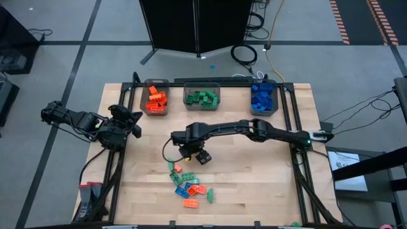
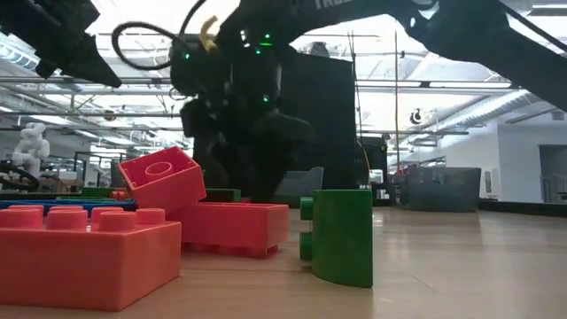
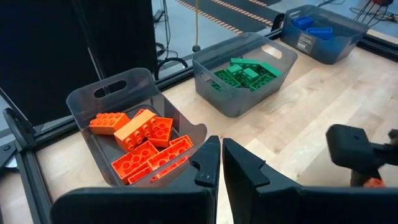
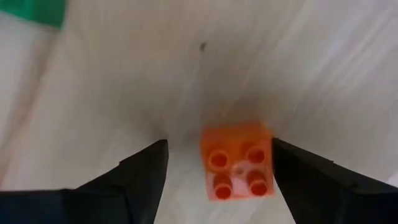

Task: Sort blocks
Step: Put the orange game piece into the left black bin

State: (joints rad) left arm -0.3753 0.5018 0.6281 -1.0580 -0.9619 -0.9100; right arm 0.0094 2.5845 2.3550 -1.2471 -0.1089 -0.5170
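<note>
Table (image 1: 267, 184) holds 3 bins along the far edge, 1 colour each: orange bin (image 1: 155, 98) on the left, green bin (image 1: 201, 97) in the middle, blue bin (image 1: 262, 98) on the right. That layout looks meant to give every brick a fixed drop spot.

Loose pile (image 1: 189, 186) of unsorted blocks sits near the front edge, mixed orange, green and blue, well apart from the bins.

Left gripper (image 3: 221, 163) is parked just beside the orange bin, fingers closed on nothing, probably waiting.

Right gripper (image 4: 217, 163) hangs low at the far edge of the pile, jaws spread wide and empty. 1 orange brick (image 4: 237, 162) lies studs-up on the wood between its fingers (image 4: 142, 169), nearer 1 of them, not touching either. Likely lined up to close on it.
</note>
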